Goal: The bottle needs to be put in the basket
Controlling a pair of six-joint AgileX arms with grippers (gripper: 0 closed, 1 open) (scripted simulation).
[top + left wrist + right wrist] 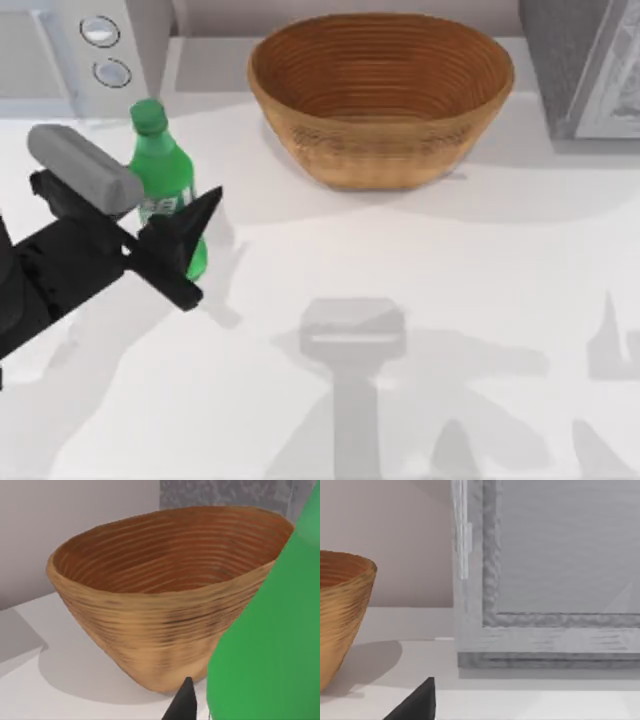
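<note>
The green bottle stands upright at the table's left, green cap up, white-and-green label low on its body. My left gripper is shut on the bottle's lower half, with one black finger crossing in front of it. In the left wrist view the bottle looms very close, with one fingertip beside it. The brown woven basket sits at the back centre, to the right of the bottle and apart from it; its inside holds nothing. My right gripper is out of the top view, away from the basket.
A grey appliance with two round knobs stands at the back left, just behind the bottle. A tall grey framed box stands at the back right, close before the right wrist camera. Bare white tabletop spreads in front of the basket.
</note>
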